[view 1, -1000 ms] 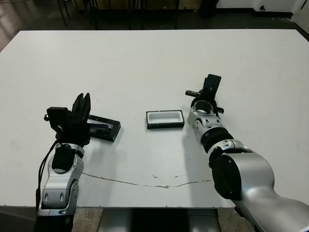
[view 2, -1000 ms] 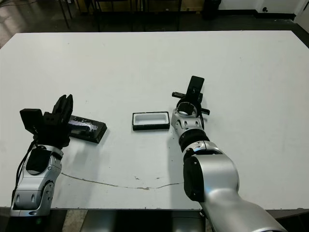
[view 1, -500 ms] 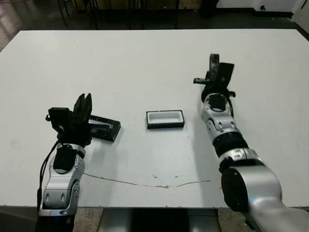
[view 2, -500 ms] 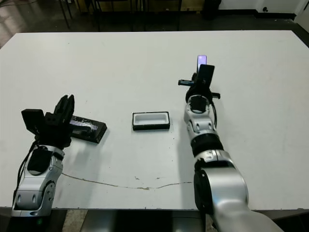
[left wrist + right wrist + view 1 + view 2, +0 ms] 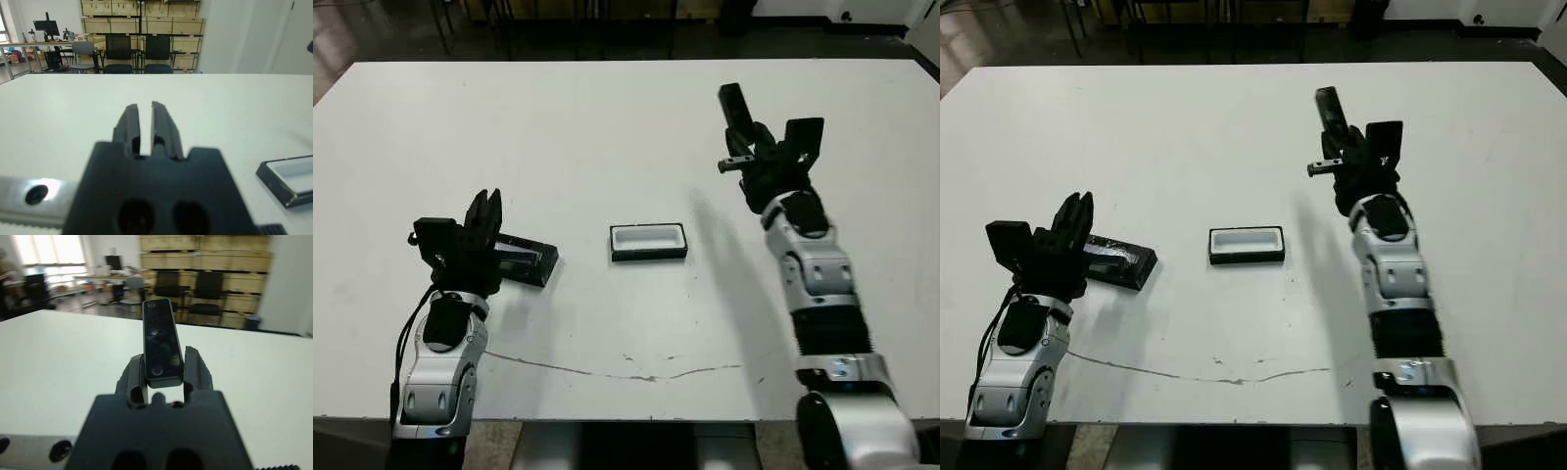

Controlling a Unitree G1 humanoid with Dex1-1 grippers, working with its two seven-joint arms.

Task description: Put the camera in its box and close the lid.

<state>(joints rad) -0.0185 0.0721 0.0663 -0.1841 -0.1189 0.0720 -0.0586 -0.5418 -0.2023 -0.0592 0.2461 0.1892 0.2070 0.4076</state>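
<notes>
The box (image 5: pixel 648 241), a shallow black tray with white lining, lies open at the table's middle. The lid (image 5: pixel 529 260), flat and black with a pale stripe, rests to its left. My left gripper (image 5: pixel 486 202) stands over the lid's left end, fingers (image 5: pixel 131 122) shut with nothing between them. The left wrist view catches a corner of the box (image 5: pixel 288 183). My right gripper (image 5: pixel 742 135) is raised above the table to the right of and beyond the box. It is shut on the camera (image 5: pixel 160 345), a slim glossy black bar (image 5: pixel 732 104) sticking up past the fingertips.
The white table (image 5: pixel 607 137) stretches wide around both arms. A thin dark crack line (image 5: pixel 607 372) runs along its front. Beyond the far edge, the wrist views show chairs (image 5: pixel 117 54) and stacked cardboard boxes (image 5: pixel 205 254).
My right arm has lifted from beside the box and swung up and to the right, carrying the camera. The left arm, lid and box have stayed put.
</notes>
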